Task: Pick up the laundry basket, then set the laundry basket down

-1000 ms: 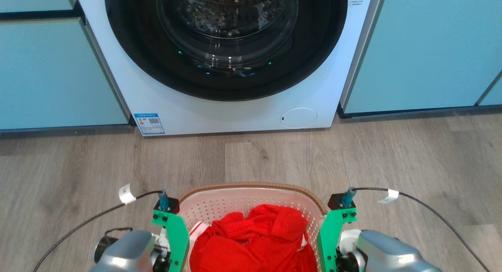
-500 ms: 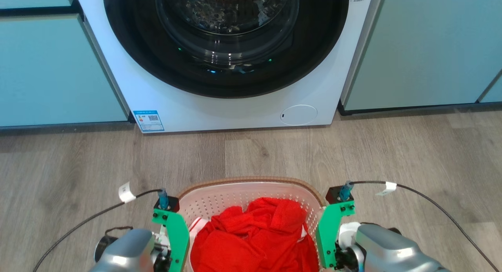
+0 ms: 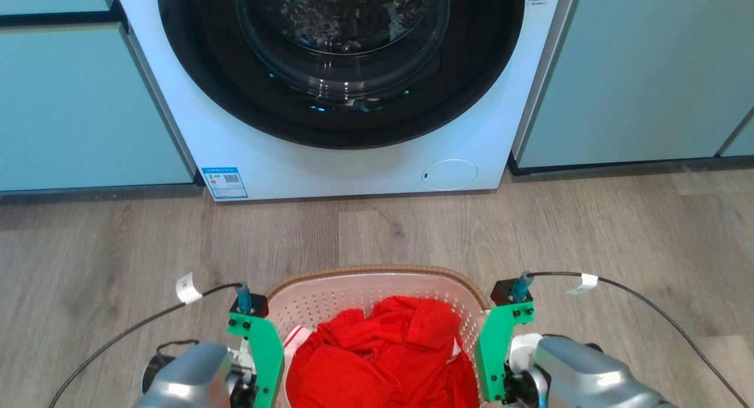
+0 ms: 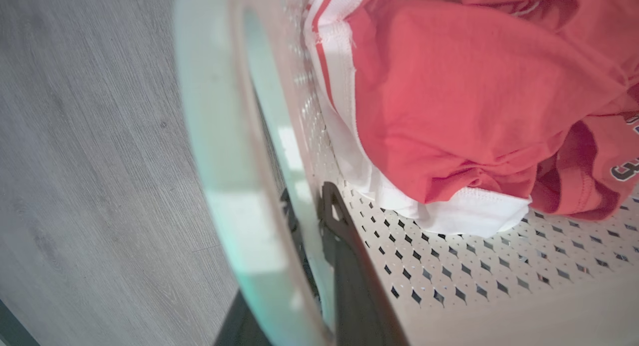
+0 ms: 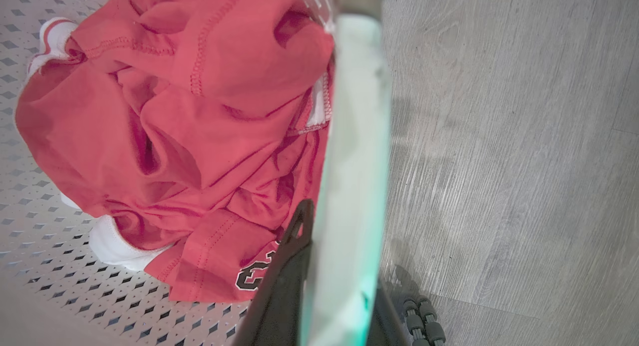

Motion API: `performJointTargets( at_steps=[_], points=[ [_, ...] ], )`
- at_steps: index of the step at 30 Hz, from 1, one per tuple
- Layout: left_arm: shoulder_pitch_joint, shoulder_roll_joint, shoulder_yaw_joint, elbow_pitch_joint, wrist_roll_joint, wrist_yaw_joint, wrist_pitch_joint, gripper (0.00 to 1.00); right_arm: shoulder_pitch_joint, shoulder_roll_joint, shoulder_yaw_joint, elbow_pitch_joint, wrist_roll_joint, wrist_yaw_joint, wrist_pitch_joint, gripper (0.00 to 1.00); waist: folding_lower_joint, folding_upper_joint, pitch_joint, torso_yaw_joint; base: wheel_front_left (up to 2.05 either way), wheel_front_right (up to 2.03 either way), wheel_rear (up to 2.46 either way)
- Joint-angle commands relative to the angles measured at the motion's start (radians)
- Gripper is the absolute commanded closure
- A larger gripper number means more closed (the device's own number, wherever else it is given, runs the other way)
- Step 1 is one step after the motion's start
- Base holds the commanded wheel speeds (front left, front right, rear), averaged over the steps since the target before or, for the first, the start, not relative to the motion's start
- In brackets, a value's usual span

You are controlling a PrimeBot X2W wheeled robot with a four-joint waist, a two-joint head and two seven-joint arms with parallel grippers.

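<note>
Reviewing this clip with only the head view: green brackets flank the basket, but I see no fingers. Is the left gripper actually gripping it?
Observer: Yes. The left gripper has one dark finger inside, against the perforated wall of the laundry basket, and the other outside under the white handle, with the wall between them.
Operator: And the right one?
Observer: The right gripper straddles its side the same way. Its inner finger lies beside the red garment, close to some dark printed characters.
</note>
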Motion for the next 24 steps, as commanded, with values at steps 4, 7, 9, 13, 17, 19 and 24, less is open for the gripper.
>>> performJointTargets(
  at_steps=[4, 7, 9, 13, 17, 19, 24],
  points=[
    [-0.049, 0.008, -0.005, -0.003, 0.015, -0.006, 0.013, 1.00, -0.085, 0.025, 0.000, -0.035, 0.007, 0.016, -0.029, 1.00, 0.0001, 0.0000, -0.001, -0.001, 0.00, 0.00, 0.00],
    [-0.048, 0.007, -0.006, -0.003, 0.013, -0.006, 0.015, 1.00, -0.085, 0.025, 0.002, -0.035, 0.012, 0.016, -0.028, 1.00, 0.0001, 0.0000, -0.001, 0.000, 0.00, 0.00, 0.00],
    [-0.047, 0.007, -0.006, -0.003, 0.012, -0.006, 0.015, 1.00, -0.085, 0.025, 0.004, -0.034, 0.015, 0.016, -0.028, 1.00, 0.0001, 0.0000, -0.002, 0.000, 0.00, 0.00, 0.00],
    [-0.047, 0.006, -0.007, -0.003, 0.011, -0.006, 0.015, 1.00, -0.087, 0.025, 0.006, -0.032, 0.019, 0.016, -0.030, 1.00, 0.0001, 0.0000, -0.001, 0.001, 0.00, 0.00, 0.00],
    [-0.049, 0.007, -0.008, -0.003, 0.010, -0.006, 0.015, 1.00, -0.087, 0.025, 0.008, -0.032, 0.023, 0.016, -0.031, 1.00, 0.0001, 0.0000, 0.000, 0.002, 0.00, 0.00, 0.00],
    [-0.049, 0.008, -0.009, -0.002, 0.009, -0.006, 0.016, 1.00, -0.087, 0.025, 0.009, -0.032, 0.026, 0.016, -0.031, 1.00, 0.0001, 0.0000, 0.000, 0.002, 0.00, 0.00, 0.00],
    [-0.048, 0.008, -0.010, -0.002, 0.007, -0.006, 0.016, 1.00, -0.086, 0.025, 0.012, -0.031, 0.028, 0.016, -0.031, 1.00, 0.0001, 0.0000, 0.002, 0.002, 0.00, 0.00, 0.00]
  ],
)
